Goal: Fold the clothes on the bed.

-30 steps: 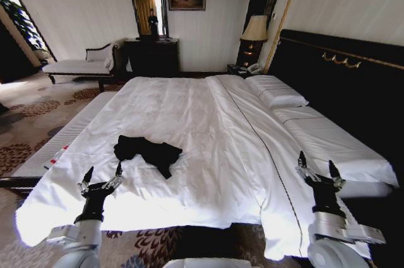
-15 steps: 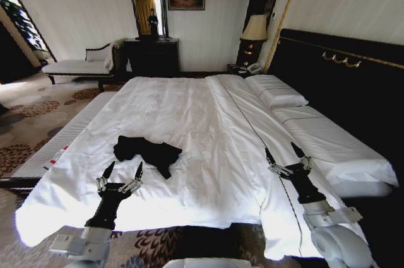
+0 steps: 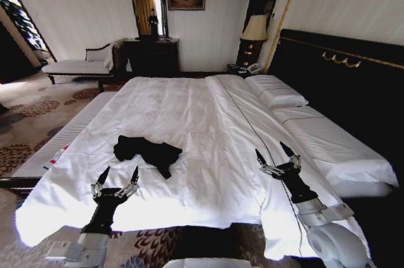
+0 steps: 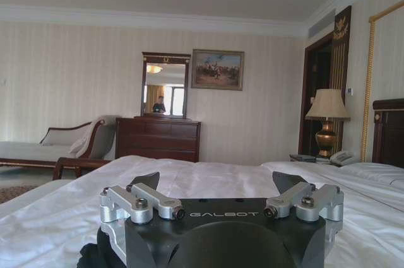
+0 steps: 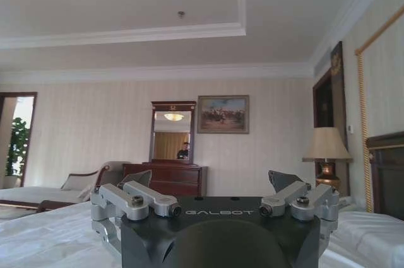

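Clothes point(image 3: 148, 151) lie crumpled as before; left gripper point(image 3: 117, 180) retreated, right gripper point(image 3: 276, 157) advanced (both fingers apart).

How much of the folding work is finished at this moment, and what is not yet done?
Nothing is folded yet. The black soft-fabric T-shirt lies crumpled on the large white-sheeted bed, and neither arm touches it. The left end effector is open, low over the bed's near edge, just short of the shirt. The right end effector is open too, over the bed's right side, well apart from it. Grasping, spreading flat and all folds are left.
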